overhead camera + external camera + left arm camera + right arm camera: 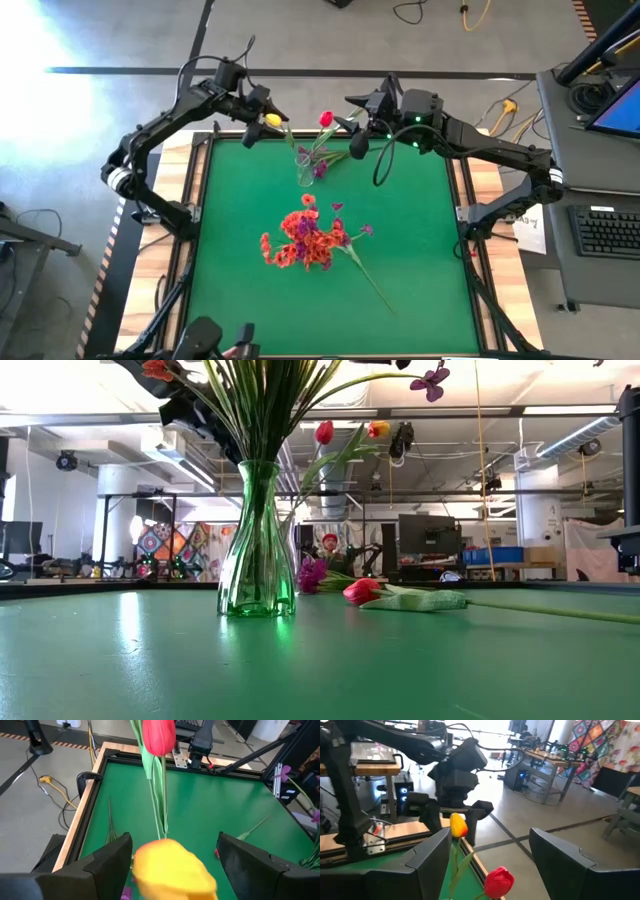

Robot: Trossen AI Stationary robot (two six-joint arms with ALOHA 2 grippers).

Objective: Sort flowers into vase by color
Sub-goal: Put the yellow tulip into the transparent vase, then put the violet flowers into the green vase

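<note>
A smooth green mat covers the table [320,660], and nearest the low camera on it stands a clear, waisted glass vase [256,550] packed with thin green stems. Behind it a pink-red tulip [362,591] lies flat on the mat beside a purple spray [312,573].

From above, a second small clear vase [305,170] stands near the table's far edge, holding three upright tulips: two yellow tulips [273,120] and one red tulip [326,118], all smooth and bud-shaped. The left end effector [262,119] sits at one yellow bloom with its fingers spread apart, gripping nothing. The right end effector [356,120] hovers just beside the red tulip, its fingers also apart and empty. In the green-stemmed vase stands a frilly bunch of orange-red sprays [303,240] mixed with purple sprigs.
</note>
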